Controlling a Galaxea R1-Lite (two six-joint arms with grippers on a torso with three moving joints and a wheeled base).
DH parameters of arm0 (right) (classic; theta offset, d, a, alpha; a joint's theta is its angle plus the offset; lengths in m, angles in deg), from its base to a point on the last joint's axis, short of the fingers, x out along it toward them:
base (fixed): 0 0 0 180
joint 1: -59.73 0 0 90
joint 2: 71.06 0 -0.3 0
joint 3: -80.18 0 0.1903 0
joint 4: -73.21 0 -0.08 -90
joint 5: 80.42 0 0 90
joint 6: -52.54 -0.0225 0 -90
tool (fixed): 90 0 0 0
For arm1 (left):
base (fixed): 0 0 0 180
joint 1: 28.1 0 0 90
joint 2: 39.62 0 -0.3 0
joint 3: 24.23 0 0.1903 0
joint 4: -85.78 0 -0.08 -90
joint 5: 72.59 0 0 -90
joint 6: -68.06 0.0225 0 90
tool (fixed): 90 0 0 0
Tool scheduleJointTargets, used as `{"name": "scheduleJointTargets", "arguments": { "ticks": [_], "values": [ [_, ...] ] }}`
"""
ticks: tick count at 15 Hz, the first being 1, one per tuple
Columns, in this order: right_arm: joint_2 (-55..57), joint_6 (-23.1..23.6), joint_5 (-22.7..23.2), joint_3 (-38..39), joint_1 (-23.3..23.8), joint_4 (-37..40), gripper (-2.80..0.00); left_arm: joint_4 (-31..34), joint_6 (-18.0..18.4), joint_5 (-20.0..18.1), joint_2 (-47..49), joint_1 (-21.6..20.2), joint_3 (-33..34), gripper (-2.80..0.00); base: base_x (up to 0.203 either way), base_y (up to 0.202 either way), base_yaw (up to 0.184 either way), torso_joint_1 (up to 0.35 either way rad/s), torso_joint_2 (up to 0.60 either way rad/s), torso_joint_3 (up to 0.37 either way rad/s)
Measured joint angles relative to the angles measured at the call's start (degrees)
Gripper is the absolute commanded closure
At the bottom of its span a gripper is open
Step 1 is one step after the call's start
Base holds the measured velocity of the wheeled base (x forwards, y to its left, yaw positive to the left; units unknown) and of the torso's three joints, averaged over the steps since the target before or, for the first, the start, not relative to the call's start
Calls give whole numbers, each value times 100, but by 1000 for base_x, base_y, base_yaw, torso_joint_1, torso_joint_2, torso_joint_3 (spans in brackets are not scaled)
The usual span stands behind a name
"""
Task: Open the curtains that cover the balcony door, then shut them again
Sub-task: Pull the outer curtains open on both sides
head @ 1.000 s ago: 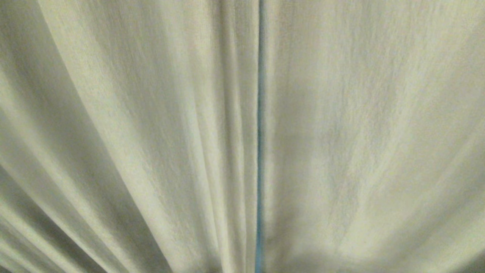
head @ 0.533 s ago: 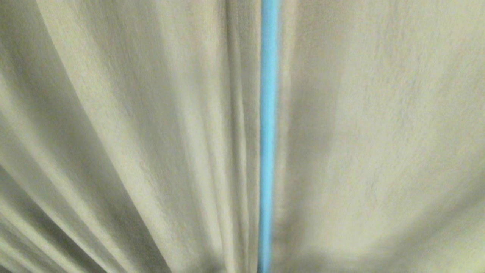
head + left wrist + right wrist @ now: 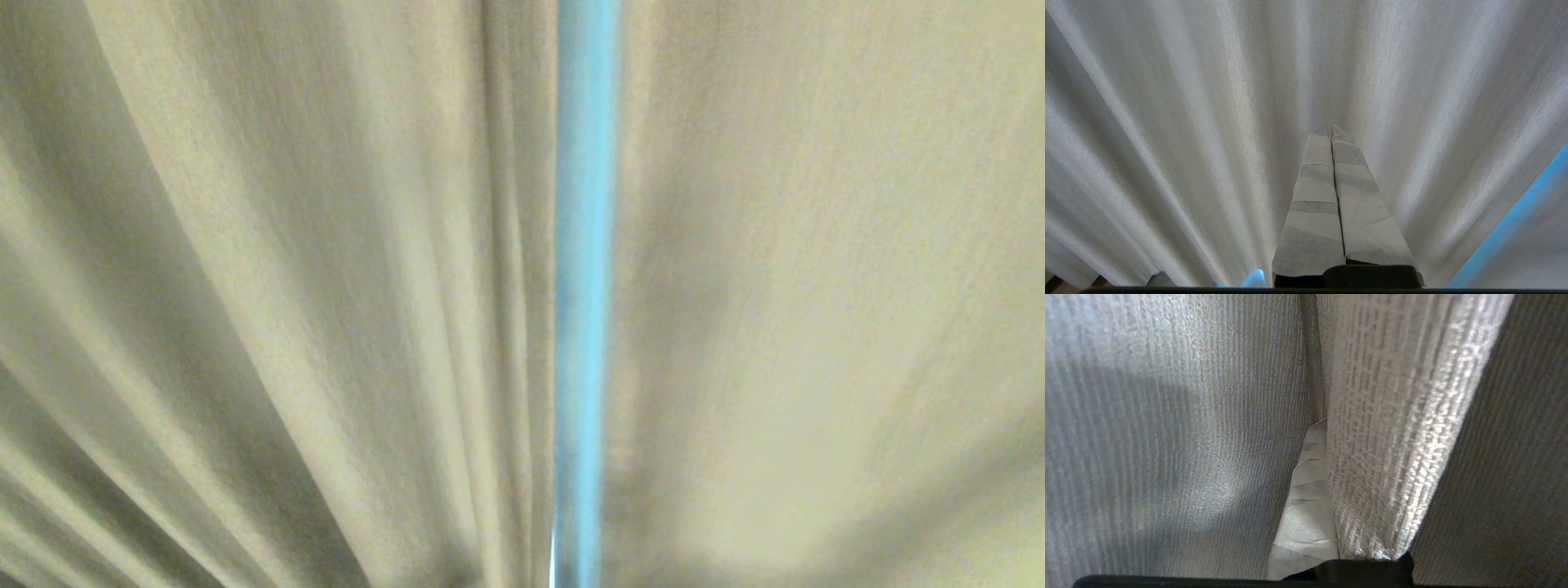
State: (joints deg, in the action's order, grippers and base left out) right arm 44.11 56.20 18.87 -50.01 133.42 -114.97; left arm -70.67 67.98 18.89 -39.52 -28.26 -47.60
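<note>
Head view is filled by the curtains [image 3: 286, 286], two beige panels parted by a narrow blue gap [image 3: 584, 286] just right of centre. Left gripper [image 3: 1331, 132] has its taped fingers pressed together, tips touching the fabric. Right gripper [image 3: 1319, 428] is also closed, wedged between folds, a curtain edge draped over one finger; whether it pinches cloth is unclear.

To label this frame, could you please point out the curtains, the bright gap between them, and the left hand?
curtains [image 3: 245, 286]: head view, left panel's folds.
bright gap [image 3: 584, 286]: head view, middle of blue strip.
left hand [image 3: 1332, 132]: left wrist view, closed fingertips.
</note>
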Motion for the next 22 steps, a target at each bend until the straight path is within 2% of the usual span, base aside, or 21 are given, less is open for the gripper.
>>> {"name": "scheduleJointTargets", "arguments": {
  "ticks": [9, 17, 22],
  "values": [
    [368, 9, -10, -264, 332, 24, 0, -2, 1, -1, 0, 0, 0, 0, 0, 0, 0, 0, 0, 0],
    [328, 0, 18, -248, 362, 51, 0, 1, 1, -3, 0, 0, 0, 0, 0, 0, 0, 0, 0, 0],
    [-58, -121, 418, 175, 324, 52, 0, -1, 1, 0, 0, 0, 0, 0, 0, 0, 0, 0, 0, 0]
  ]
}}
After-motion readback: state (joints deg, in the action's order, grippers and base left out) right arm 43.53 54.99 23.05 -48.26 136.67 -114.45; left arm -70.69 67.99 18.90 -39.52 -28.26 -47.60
